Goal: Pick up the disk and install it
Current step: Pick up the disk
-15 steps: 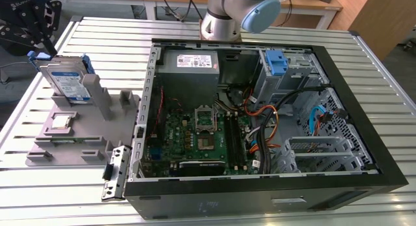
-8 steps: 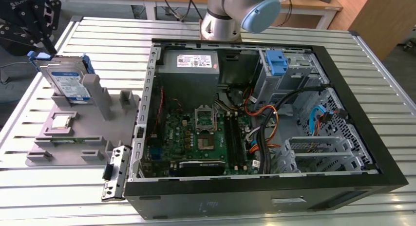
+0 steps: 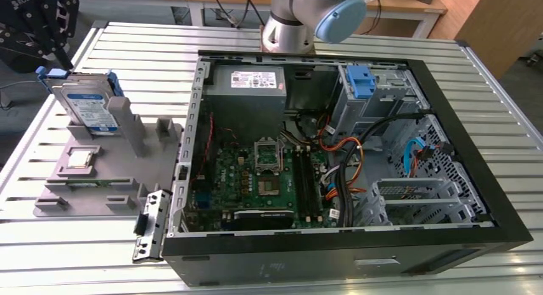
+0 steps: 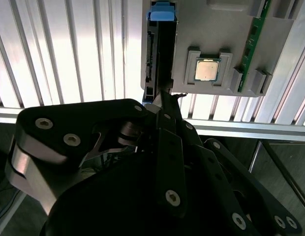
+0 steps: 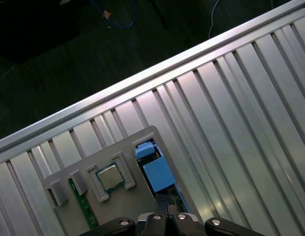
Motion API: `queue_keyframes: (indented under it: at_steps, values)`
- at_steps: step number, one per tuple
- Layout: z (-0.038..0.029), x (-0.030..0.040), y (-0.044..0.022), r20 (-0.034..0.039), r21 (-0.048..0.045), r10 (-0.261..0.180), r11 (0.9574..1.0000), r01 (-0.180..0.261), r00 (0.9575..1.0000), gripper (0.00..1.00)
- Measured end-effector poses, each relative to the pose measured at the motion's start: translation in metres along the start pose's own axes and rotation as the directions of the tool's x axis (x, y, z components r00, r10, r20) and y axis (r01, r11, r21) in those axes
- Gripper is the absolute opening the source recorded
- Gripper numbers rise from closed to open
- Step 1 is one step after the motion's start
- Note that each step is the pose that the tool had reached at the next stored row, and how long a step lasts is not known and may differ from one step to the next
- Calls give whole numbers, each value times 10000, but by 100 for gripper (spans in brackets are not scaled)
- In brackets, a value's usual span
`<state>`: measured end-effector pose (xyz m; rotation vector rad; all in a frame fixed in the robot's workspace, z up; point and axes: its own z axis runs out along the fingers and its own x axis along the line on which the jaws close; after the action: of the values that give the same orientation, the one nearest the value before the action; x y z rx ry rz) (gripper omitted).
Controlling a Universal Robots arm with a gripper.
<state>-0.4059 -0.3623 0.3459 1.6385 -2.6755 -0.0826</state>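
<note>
One gripper [image 4: 166, 97] hung with its dark fingers [image 4: 168, 162] drawn together to a narrow point, and nothing could be seen pinched between them. In the second wrist view that point sat just short of the near end of the disk [image 4: 160, 49]; whether it touched the disk could not be told. The disk stood on edge in a slot of the grey holder [image 4: 231, 29], directly ahead of the gripper, with the blue bracket [image 5: 157, 172] framing it.

Just beside the disk, a little farther from the gripper, the small square processor chip [image 4: 207, 70] lay flat in its own recess of the holder. Beyond that chip a green memory stick [image 4: 255, 44] stood on edge in another slot.

In the exterior view the gripper was directly above the upright disk. The holder rested on the slatted metal table [image 3: 492, 72]. Well apart from the gripper, the open computer case [image 3: 475, 180] lay on the same table, with a grey power-supply box [image 3: 250, 85] inside it. The arm's base [image 3: 297, 21] stood behind the case.
</note>
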Motion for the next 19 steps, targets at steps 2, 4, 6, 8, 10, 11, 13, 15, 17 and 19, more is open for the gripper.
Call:
queue_keyframes:
  at_steps: [2, 4, 6, 8, 10, 11, 13, 15, 17, 19]
  values:
    - [0, 0, 0, 1, 0, 0, 10000, 0, 10000, 10]
    - [-1, 0, 0, 0, 0, 0, 10000, 0, 10000, 10]
    - [-1, 0, 0, 0, 0, -6, 10000, 6, 10000, 10]
    - [-1, 0, 0, -3, -2, -47, 10000, 47, 10000, 10]
    - [-1, 0, 0, -7, -5, -149, 9999, 149, 9999, 10]
    - [0, 0, 0, -10, -6, -234, 9997, 234, 9997, 10]
    - [2, 0, 0, -20, -11, -452, 9990, 452, 9990, 10]
    - [5, 0, 0, -33, -20, -749, 9972, 749, 9972, 10]
    - [8, 0, -1, -46, -30, -1056, 9944, 1055, 9944, 10]
    - [11, 0, -1, -60, -41, -1379, 9904, 1379, 9904, 10]
